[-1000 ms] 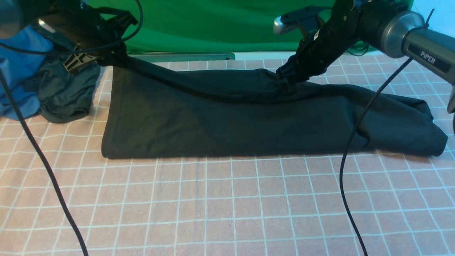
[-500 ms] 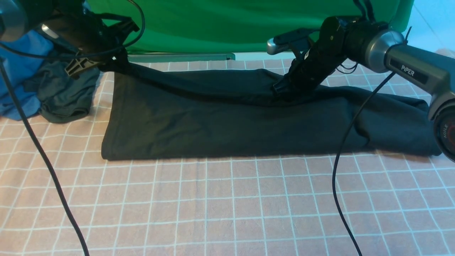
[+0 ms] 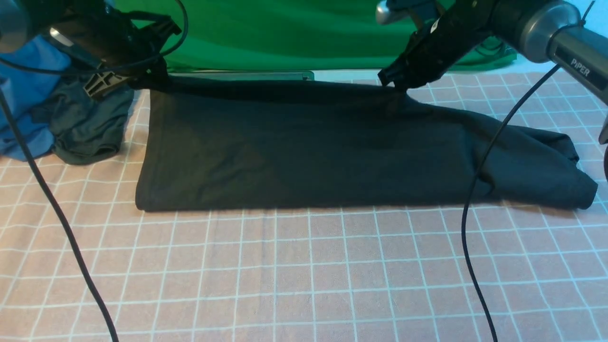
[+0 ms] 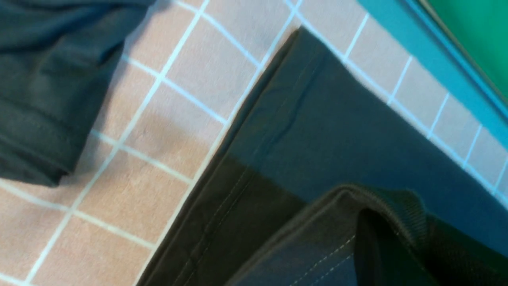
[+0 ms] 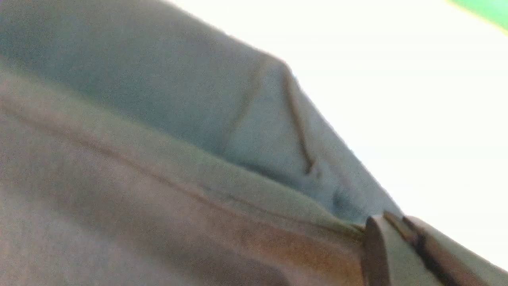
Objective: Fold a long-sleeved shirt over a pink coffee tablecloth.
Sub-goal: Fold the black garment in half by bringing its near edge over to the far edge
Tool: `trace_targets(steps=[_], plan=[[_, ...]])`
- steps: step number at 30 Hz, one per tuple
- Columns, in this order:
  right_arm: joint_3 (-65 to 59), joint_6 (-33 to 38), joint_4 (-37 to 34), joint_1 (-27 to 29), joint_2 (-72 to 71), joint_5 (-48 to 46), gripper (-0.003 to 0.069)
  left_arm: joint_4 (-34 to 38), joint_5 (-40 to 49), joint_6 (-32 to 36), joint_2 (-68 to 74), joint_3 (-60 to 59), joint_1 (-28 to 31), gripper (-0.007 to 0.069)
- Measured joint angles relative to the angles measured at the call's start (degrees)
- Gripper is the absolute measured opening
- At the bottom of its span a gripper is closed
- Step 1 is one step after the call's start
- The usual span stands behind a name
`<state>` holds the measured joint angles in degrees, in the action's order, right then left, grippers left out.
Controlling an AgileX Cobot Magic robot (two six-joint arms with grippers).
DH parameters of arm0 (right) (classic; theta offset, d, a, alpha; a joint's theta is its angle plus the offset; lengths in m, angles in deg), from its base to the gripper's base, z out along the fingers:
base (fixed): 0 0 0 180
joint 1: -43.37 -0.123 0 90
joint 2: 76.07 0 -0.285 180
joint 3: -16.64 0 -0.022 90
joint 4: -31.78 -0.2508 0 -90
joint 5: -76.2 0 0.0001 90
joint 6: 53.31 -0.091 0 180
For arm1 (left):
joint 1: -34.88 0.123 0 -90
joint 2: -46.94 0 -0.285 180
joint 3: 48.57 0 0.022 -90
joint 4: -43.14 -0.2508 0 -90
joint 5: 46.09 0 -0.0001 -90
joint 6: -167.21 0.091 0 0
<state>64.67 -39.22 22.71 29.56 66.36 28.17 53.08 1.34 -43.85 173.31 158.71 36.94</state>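
on pink tablecloth, left tool and right tool clench shirt beside grey garment.

shirt plain black – tablecloth dusty pink, thin white grid – backdrop green, side garments dark grey and blue

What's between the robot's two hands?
The far edge of the long-sleeved shirt, lifted and straight from left hand to right hand; the front view shows it.
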Motion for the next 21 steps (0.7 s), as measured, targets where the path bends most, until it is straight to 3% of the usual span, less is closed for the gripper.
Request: trace_targets(steps=[21], plan=[[0.0, 0.0, -0.1, -0.6, 5.2, 18.1, 0.0056, -2.0, -14.7, 1.2, 6.4, 0.2, 0.2, 0.0055]])
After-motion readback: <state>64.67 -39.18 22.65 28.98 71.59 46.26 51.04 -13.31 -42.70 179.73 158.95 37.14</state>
